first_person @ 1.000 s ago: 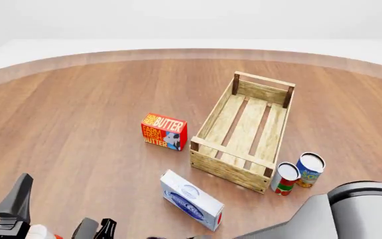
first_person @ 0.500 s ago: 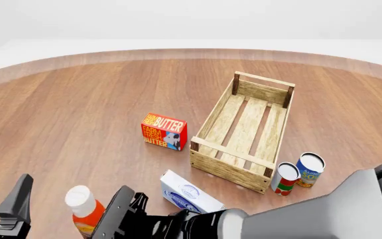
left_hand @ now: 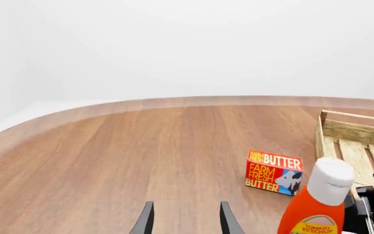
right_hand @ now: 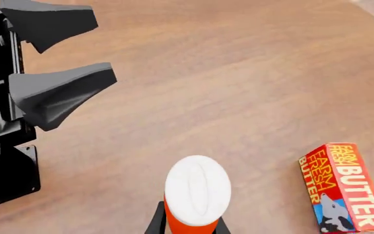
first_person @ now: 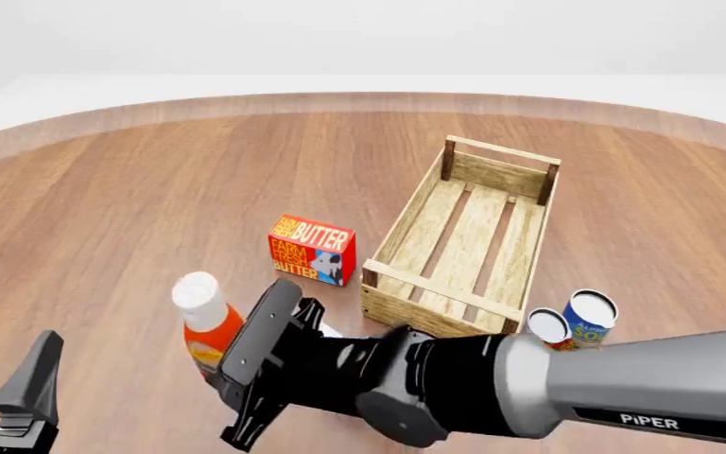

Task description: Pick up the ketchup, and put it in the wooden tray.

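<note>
The ketchup (first_person: 208, 322) is at the lower left of the front view, upright and pinched low on its body by the right gripper (first_person: 239, 364). The wooden tray (first_person: 464, 248) lies right of centre, with the butter box (first_person: 311, 249) between them. I think the good way is to carry the bottle high over the box and the near rail, keeping it upright, then lower it inside. The left gripper (left_hand: 185, 223) stands spread, holding nothing.

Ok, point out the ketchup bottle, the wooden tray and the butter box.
ketchup bottle (first_person: 199, 295): front view, on its white cap.
wooden tray (first_person: 442, 326): front view, on the near end plank.
butter box (first_person: 311, 249): front view, on the printed front face.
</note>
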Controlling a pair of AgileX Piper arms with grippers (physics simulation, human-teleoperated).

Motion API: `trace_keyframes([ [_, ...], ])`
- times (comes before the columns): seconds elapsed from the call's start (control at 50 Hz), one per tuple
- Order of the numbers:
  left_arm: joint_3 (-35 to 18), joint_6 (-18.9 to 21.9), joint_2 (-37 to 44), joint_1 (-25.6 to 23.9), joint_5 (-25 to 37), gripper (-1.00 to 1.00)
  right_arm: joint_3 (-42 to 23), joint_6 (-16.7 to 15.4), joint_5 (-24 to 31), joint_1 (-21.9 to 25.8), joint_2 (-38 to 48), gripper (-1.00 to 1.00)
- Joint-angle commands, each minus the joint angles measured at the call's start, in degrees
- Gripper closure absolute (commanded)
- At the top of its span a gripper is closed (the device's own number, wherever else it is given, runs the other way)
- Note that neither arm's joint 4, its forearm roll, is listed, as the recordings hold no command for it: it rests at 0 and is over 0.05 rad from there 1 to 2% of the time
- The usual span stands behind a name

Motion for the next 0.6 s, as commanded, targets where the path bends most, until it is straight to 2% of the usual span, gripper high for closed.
trace_keyframes([
  [0.02,0.0,0.0,0.0,0.0,0.0,-1.0,-1.73,-1.91,3.86,-6.03,-3.81,1.0],
  [0.1,0.0,0.0,0.0,0.0,0.0,-1.0,-2.94,-2.16,5.28,-8.44,-4.87,1.0],
  [0.14,0.0,0.0,0.0,0.0,0.0,-1.0,-3.27,-3.71,5.82,-10.06,-5.48,1.0],
  [0.2,0.0,0.0,0.0,0.0,0.0,-1.0,-3.66,-4.28,6.4,-11.52,-6.05,1.0],
  [0.32,0.0,0.0,0.0,0.0,0.0,-1.0,-4.11,-5.89,7.43,-19.18,-8.13,1.0],
  [0.6,0.0,0.0,0.0,0.0,0.0,-1.0,-4.8,-5.85,7.81,-31.69,-9.07,1.0],
])
